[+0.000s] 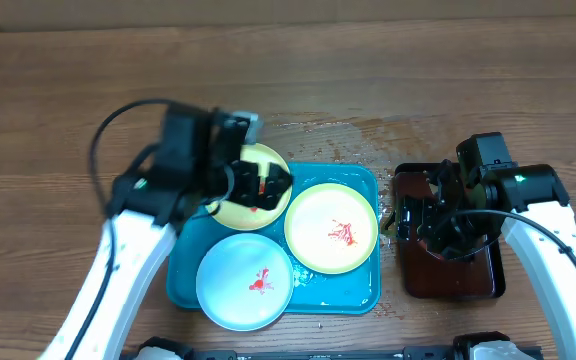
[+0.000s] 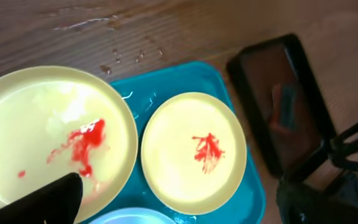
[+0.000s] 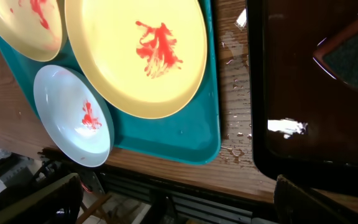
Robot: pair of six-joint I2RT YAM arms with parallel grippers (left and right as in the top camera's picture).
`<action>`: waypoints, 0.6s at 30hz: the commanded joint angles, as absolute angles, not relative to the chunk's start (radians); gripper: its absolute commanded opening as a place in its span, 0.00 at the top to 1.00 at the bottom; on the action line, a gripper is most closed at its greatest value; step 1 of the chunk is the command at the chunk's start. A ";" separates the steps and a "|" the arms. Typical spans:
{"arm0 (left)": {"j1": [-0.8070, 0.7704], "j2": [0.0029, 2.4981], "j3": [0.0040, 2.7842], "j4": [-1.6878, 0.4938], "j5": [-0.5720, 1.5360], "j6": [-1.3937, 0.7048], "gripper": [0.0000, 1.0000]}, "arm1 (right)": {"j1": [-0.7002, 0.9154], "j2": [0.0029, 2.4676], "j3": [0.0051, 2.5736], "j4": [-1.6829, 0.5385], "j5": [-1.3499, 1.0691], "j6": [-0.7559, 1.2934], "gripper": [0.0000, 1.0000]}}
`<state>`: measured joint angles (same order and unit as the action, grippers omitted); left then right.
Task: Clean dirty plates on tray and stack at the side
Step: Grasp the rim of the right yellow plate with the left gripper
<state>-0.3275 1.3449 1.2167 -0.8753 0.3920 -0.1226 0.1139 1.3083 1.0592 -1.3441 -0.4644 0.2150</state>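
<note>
Plates (image 1: 331, 228) with red sauce smears on turquoise tray (image 1: 368, 296)

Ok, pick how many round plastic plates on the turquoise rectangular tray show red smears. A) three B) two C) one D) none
A: the left pale yellow-green plate, the right pale yellow-green plate and the pale blue plate each carry a red smear.

A big blue tray (image 1: 360, 290) lies flat at the bottom middle of the overhead picture. Three round plates sit on it, all with red smears. The first yellow plate (image 1: 231, 210) is at the tray's top left. The second yellow plate (image 1: 331, 228) is on the right. The white plate (image 1: 245, 281) is at the bottom left.
</note>
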 commanded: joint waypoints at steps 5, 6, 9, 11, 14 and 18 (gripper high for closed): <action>-0.475 1.531 1.316 -0.942 0.204 -0.176 0.00 | 0.120 1.304 1.080 -1.335 -0.472 0.210 0.00; -0.479 1.547 1.313 -0.945 0.221 -0.181 0.00 | 0.120 1.304 1.080 -1.329 -0.472 0.210 0.00; -0.481 1.599 1.311 -0.937 0.247 -0.213 0.00 | 0.120 1.304 1.080 -1.314 -0.443 0.220 0.00; -0.479 1.631 1.311 -0.940 0.213 -0.305 0.00 | 0.117 1.304 1.080 -1.305 -0.377 0.342 0.00; -0.481 1.672 1.311 -0.964 0.135 -0.480 0.00 | 0.117 1.309 1.080 -1.312 -0.187 0.579 0.00; -0.514 1.693 1.311 -0.964 0.102 -0.483 0.00 | 0.117 1.326 1.079 -1.274 -0.044 0.683 0.00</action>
<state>-0.4877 1.6848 1.2934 -0.9619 0.1635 -0.3946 0.1139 1.3109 1.0592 -1.2945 -0.2096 0.5220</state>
